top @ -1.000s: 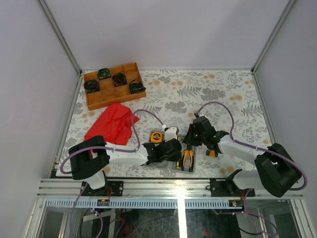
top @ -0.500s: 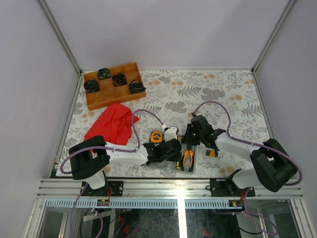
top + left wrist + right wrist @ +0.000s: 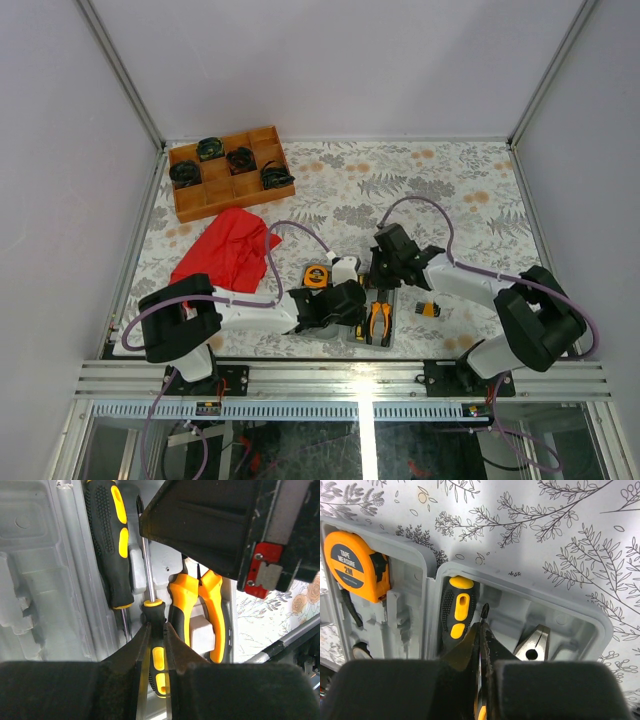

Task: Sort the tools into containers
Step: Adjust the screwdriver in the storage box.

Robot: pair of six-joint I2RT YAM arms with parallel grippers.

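The grey tool case (image 3: pixel 560 605) lies open near the table's front edge. In it are an orange tape measure (image 3: pixel 355 565), one black-yellow screwdriver (image 3: pixel 110 545) and orange-handled pliers (image 3: pixel 197 605). A second screwdriver (image 3: pixel 148 565) lies over the case between both grippers. My left gripper (image 3: pixel 156 625) is shut on its handle. My right gripper (image 3: pixel 483 625) is shut on its shaft, just behind the tip. A stubby black-yellow piece (image 3: pixel 428 309) lies on the tablecloth right of the case (image 3: pixel 392 318).
A red cloth (image 3: pixel 228 248) lies left of the case. A brown wooden tray (image 3: pixel 283 194) with black coiled bundles stands at the back left. Purple cables loop above both arms. Side walls close the table in left and right.
The right arm's jaws have closed on the screwdriver's shaft. The left arm and its grip are unchanged.
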